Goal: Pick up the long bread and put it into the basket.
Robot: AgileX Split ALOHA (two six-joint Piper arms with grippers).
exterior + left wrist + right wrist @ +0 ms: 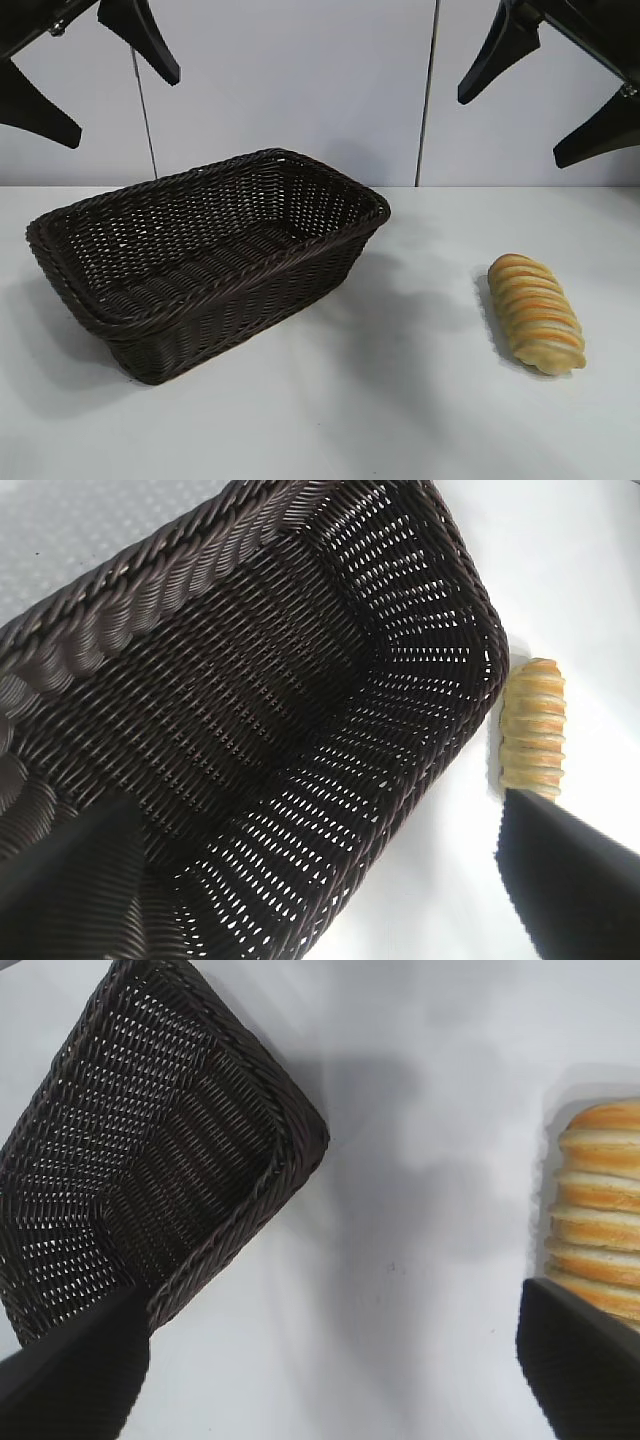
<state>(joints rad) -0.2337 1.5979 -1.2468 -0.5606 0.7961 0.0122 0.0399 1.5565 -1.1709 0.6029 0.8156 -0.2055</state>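
Note:
The long bread (536, 313), golden yellow with orange-brown ridges, lies on the white table at the right. The dark brown wicker basket (330, 262) stands left of it, with nothing inside. My left gripper (120, 95) hangs open high above the basket's left end. High over the bread, the right gripper (510, 125) is open too, holding nothing. In the left wrist view the basket (460, 590) fills most of the picture with the bread (534, 738) beyond its end. The right wrist view shows the bread (600, 1215) by one of the fingertips (575, 1360) and the basket (290, 1110) off to the other side.
A white table (400, 400) carries both things, with bare surface between basket and bread and along the front. A pale wall with two thin vertical seams stands behind.

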